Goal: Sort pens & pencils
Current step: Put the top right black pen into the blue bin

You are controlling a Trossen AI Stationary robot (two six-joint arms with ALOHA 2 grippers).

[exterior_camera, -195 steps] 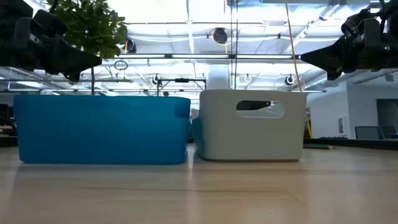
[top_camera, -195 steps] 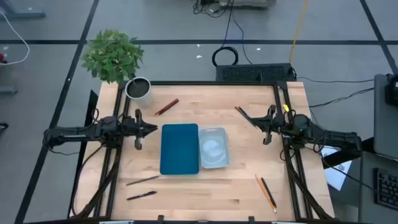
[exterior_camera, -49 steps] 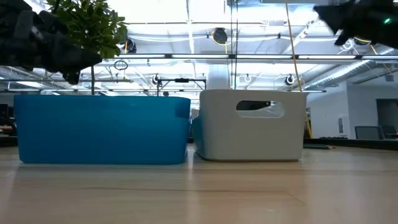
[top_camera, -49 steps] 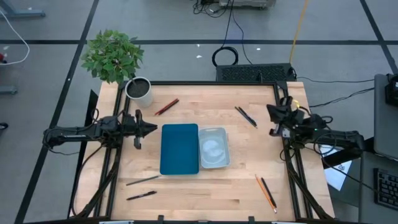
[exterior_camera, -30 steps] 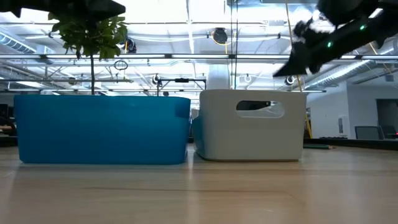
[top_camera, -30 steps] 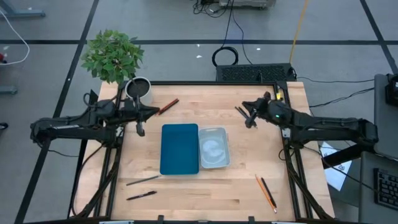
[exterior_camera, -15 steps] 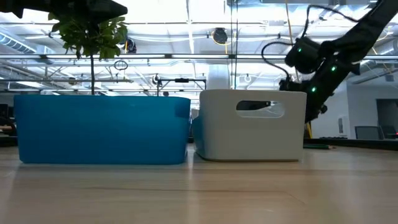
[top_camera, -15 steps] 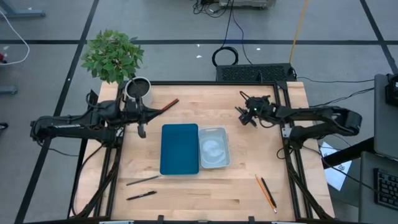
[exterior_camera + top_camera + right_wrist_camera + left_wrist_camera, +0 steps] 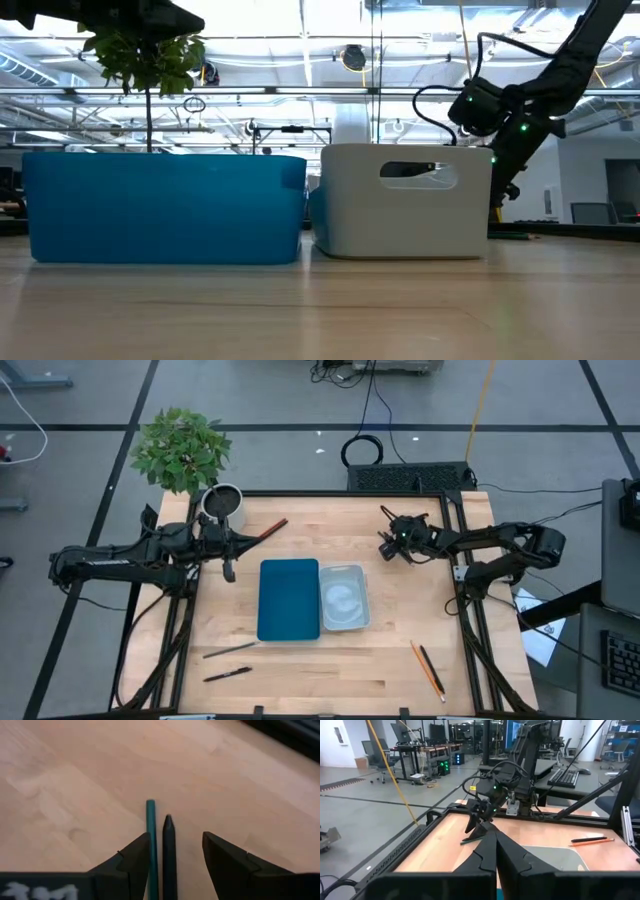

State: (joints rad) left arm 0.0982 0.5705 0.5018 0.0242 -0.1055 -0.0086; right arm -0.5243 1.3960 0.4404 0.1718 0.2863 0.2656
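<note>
My right gripper (image 9: 176,836) is open and low over the far right of the table (image 9: 384,547). A black pen (image 9: 169,855) lies on the wood between its fingers, and a green pencil (image 9: 151,820) runs along the inner edge of one finger (image 9: 135,852). In the low view the white bin (image 9: 405,200) hides these fingers. My left gripper (image 9: 248,540) is shut and hangs high at the far left, over the near end of a red pencil (image 9: 274,528). My right gripper points down at the table with its fingers along the pen and pencil. I cannot tell whether one finger touches the green pencil (image 9: 151,837). The pen lies free in the gap.
A blue tray (image 9: 289,598) and a clear bin (image 9: 343,597) stand side by side mid-table. Two dark pens (image 9: 230,650) (image 9: 228,674) lie near left. An orange pencil (image 9: 426,666) and a pen (image 9: 432,668) lie near right. A potted plant (image 9: 222,503) stands far left.
My right gripper has come down from high above the table and a little toward the left edge, tipping its fingers down over the far-right pen and pencil. Those two have not moved.
</note>
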